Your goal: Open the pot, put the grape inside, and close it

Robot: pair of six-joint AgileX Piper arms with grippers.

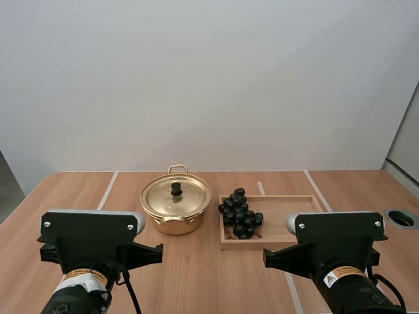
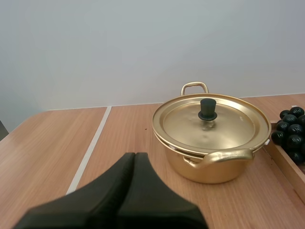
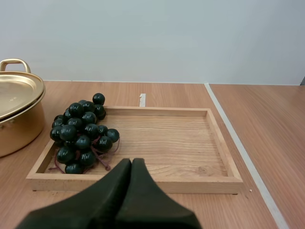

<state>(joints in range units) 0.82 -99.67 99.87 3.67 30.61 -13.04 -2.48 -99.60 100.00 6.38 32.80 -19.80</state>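
left jaws closed, empty | right jaws closed, empty | lid (image 1: 163, 200) on pot (image 1: 174, 226) | grapes (image 1: 240, 214) in tray (image 1: 291, 219) beside pot

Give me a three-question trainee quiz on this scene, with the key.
1. True or false: the lid is on the pot.
2. The grapes lie: A) in the pot; B) on the wooden tray; C) on the lid.
3. Fill in: the left pincer is ____ (open/shut).

Key: 1 true; 2 B; 3 shut.
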